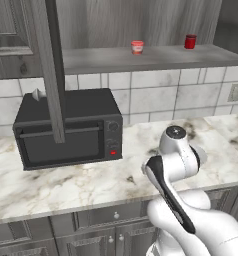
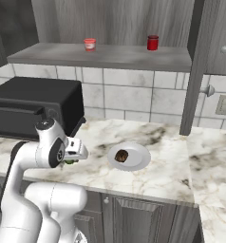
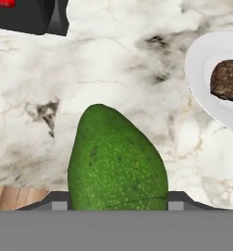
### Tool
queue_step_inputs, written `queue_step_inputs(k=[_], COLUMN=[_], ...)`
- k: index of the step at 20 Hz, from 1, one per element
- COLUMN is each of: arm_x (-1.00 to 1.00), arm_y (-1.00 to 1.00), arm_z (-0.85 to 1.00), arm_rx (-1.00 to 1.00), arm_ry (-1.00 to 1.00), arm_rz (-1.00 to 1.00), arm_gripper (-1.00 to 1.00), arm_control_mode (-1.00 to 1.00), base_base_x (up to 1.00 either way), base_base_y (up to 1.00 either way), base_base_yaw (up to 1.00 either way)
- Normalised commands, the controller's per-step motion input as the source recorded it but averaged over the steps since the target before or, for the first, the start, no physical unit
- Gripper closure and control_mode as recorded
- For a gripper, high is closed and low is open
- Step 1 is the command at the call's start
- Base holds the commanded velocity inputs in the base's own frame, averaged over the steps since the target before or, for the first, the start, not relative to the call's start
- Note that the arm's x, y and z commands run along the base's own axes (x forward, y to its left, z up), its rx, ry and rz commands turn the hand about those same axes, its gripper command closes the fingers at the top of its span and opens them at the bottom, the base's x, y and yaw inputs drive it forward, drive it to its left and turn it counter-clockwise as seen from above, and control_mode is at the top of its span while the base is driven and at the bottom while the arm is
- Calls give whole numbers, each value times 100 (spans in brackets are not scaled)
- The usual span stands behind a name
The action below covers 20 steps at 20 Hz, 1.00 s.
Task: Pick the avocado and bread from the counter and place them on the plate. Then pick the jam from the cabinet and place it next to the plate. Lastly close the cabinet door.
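Note:
My gripper (image 2: 71, 160) is shut on the avocado (image 3: 117, 157), a speckled green oval that looms large in the hand view and hides the fingertips. It hangs just above the marble counter (image 1: 66, 185). From the right base view a sliver of the avocado (image 2: 70, 162) shows under the hand. The white plate (image 2: 139, 160) lies to the right with the brown bread (image 2: 121, 155) on it; in the hand view the plate (image 3: 199, 73) and bread (image 3: 228, 80) sit at the upper right. The pink jam (image 1: 137, 47) stands on the open cabinet's shelf (image 1: 156, 59).
A black microwave (image 1: 66, 130) stands on the counter to the left of the arm. A darker red jar (image 1: 190, 41) stands right of the jam. An open cabinet door (image 1: 51, 70) juts out over the microwave; another door panel (image 2: 198, 66) hangs at the right.

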Motion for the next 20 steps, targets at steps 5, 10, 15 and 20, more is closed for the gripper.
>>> queue_step_inputs(k=[5, 10, 15, 20], arm_x=[0, 0, 2, 10], arm_y=[-47, -46, -48, -48], arm_z=[26, 26, 23, 17], arm_rx=[0, 0, 0, 0], arm_ry=[0, 0, 2, 5], arm_rz=[-5, -2, -5, -6], arm_gripper=[100, 100, 100, 100], arm_control_mode=[-100, -100, -100, -100], base_base_x=[0, 0, 0, 0], base_base_y=[0, 0, 0, 0], base_base_yaw=[0, 0, 0, 0])
